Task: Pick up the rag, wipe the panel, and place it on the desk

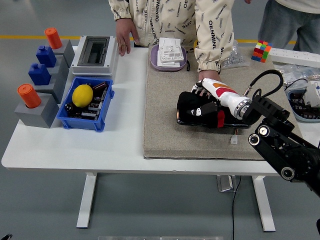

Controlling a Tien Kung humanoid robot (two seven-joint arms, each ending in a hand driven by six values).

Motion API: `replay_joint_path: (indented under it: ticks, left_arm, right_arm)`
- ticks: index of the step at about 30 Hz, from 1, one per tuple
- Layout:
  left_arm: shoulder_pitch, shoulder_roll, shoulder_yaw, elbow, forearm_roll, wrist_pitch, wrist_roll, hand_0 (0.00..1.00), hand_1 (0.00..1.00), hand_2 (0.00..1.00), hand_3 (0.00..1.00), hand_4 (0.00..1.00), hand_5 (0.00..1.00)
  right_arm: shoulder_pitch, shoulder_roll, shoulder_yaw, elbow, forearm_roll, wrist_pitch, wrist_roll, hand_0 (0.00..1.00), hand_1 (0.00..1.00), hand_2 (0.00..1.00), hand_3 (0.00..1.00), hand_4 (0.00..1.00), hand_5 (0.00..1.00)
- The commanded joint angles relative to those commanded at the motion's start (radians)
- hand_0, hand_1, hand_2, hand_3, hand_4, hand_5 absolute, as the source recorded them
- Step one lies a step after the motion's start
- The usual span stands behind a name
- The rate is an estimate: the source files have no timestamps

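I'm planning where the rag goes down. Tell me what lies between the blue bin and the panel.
In the head view, only bare white table and bare mat lie between the blue bin and the panel.

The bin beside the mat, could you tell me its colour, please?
Blue bin, head view.

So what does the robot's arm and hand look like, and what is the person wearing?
The right arm is black, with round joints and a looping black cable. Its forearm is white with an orange-red patch, and the right hand is black with small white marks. The person wears a cream jacket covered in dark printed lettering, with long sleeves.
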Motion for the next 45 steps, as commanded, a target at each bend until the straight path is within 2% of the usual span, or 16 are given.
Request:
replay_joint_path:
  ticks: [10,16,31,45]
  left_arm:
    - [-0.001,0.005,0.007,0.0,-0.001,0.0,0.001,0.721,0.716,0.767,0.621,0.683,0.572]
    - [0.001,0.004,0.006,0.0,-0.002,0.0,0.001,0.721,0.715,0.767,0.62,0.684,0.572]
    - [-0.005,-0.003,0.001,0.0,-0.004,-0.003,-0.004,0.72,0.716,0.767,0.619,0.684,0.572]
    - [-0.003,-0.006,-0.012,0.0,-0.003,-0.001,-0.004,0.721,0.715,0.767,0.62,0.684,0.571]
  right_arm:
    - [0.046,0.048,-0.026,-0.005,0.0,0.001,0.002,0.286,0.4,0.459,0.451,0.887,0.002]
    - [0.037,0.038,-0.026,-0.017,-0.001,0.001,0.002,0.286,0.4,0.459,0.45,0.889,0.002]
    - [0.003,-0.054,-0.004,-0.036,-0.004,0.004,0.0,0.286,0.4,0.459,0.45,0.887,0.002]
    - [-0.045,-0.191,0.049,-0.032,-0.003,0.012,0.001,0.287,0.4,0.458,0.45,0.889,0.002]
